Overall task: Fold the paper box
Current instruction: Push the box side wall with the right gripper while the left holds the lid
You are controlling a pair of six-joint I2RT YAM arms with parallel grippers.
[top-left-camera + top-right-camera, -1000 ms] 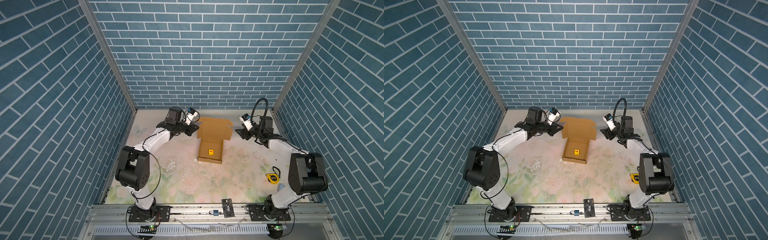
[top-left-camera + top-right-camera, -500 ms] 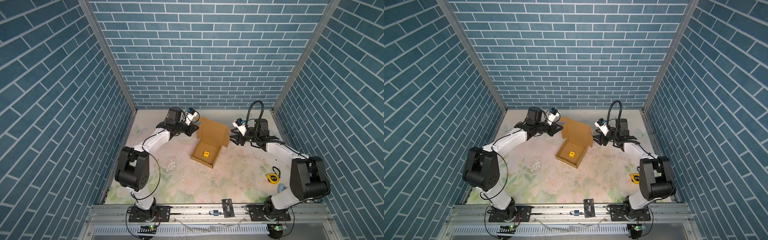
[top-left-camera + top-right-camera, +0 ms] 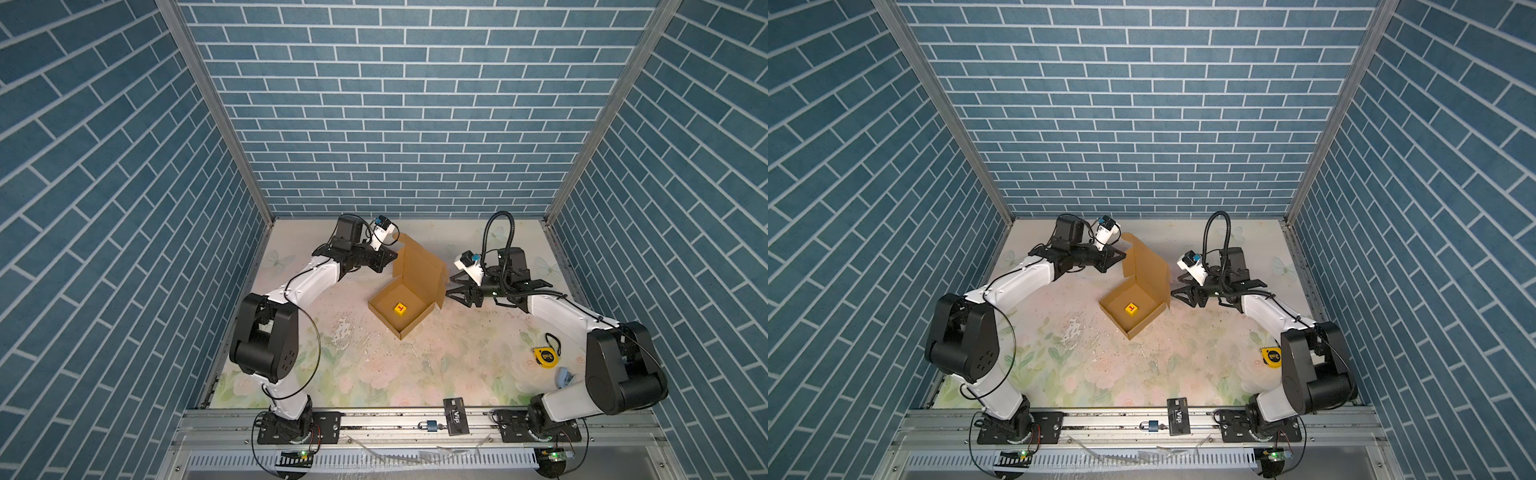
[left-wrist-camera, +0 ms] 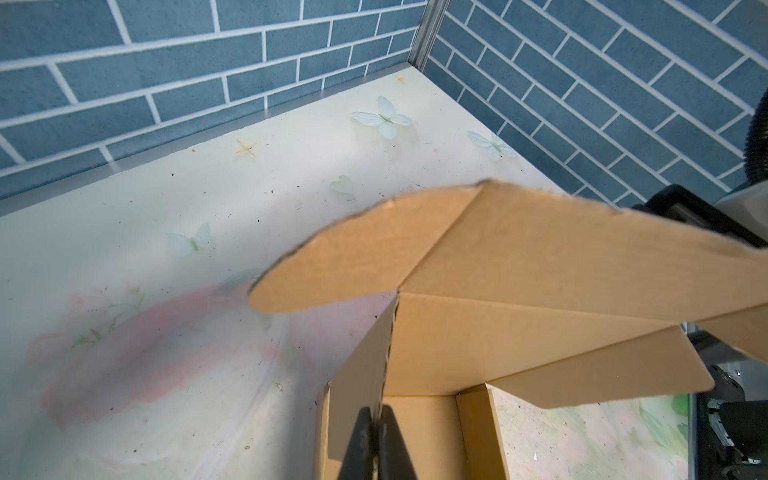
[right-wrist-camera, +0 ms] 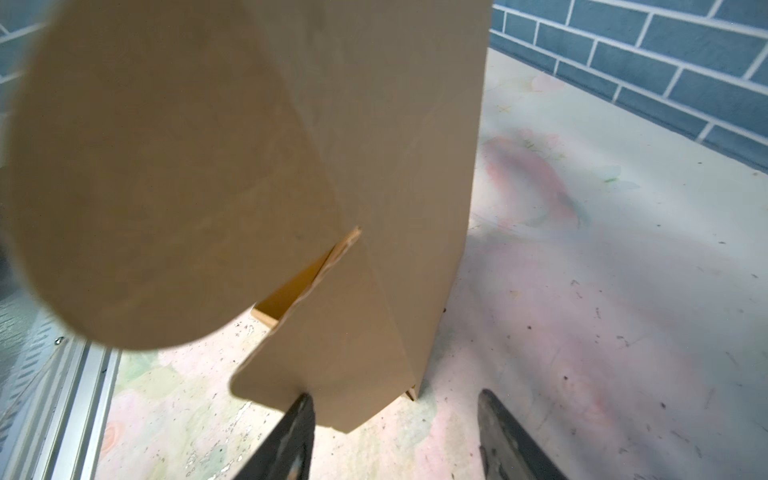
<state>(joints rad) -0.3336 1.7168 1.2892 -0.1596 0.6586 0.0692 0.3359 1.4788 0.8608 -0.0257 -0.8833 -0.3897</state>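
Both top views show the desk [image 3: 457, 365] carrying the paper box [image 3: 419, 270], lid raised, between the left end effector [image 3: 392, 257], clamped on its cardboard edge, and the right end effector [image 3: 449, 287], jaws apart beside the lid flap; yellow cube [image 3: 400, 308] inside.

Paper box [image 3: 419, 266]: plain tan-brown. Cube [image 3: 400, 308]: yellow, red mark. Table [image 3: 374, 374]: pale floral print, pink and green. Walls [image 3: 395, 104]: blue brick pattern, white joints.
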